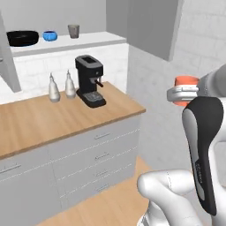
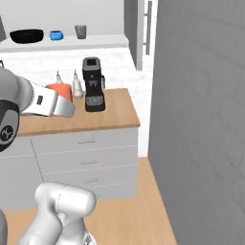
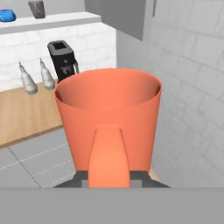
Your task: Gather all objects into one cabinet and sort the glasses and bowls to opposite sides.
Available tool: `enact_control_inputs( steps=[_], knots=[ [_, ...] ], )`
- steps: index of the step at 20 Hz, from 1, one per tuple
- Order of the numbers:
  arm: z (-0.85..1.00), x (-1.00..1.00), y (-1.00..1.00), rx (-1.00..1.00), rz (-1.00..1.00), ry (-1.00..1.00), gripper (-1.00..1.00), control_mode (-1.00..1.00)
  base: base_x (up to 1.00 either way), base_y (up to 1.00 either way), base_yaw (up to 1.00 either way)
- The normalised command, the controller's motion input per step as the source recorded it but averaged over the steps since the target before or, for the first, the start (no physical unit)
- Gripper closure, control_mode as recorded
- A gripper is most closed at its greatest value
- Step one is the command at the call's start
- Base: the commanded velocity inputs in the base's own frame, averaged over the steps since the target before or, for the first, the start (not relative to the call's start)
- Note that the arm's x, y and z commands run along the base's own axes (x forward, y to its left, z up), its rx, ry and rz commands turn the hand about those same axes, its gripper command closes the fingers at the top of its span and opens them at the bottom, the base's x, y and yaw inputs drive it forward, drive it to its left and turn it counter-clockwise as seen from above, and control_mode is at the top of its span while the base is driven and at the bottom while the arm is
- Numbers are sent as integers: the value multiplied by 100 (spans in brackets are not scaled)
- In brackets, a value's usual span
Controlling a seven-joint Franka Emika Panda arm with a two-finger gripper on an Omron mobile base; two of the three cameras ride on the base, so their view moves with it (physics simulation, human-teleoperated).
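Salmon-red glass [image 3: 109, 113] is sitting upright, pinched in our pincer [image 1: 183, 93], out past the worktop [image 1: 53, 117] end; we're carrying it level toward the cabinet [image 1: 66, 43], joining the grey-green cup [image 1: 73, 31] just right of both bowls

the salmon-red glass [image 3: 109, 109] hides the hand's fingertips and its own base.

Arm raised, pincer [image 3: 108, 144] clamped on salmon-red glass [image 3: 109, 113], held upright
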Motion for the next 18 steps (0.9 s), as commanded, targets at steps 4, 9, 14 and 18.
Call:
enact_control_inputs(
  steps=[4,9,14,18],
  knots=[
    [0,0,0,0,0,0,100,100,36,-48,71],
    [0,0,0,0,0,0,100,100,43,-63,47],
    [0,0,0,0,0,0,100,100,60,-11,15],
    [0,0,0,0,0,0,100,100,61,9,18]
  ],
)
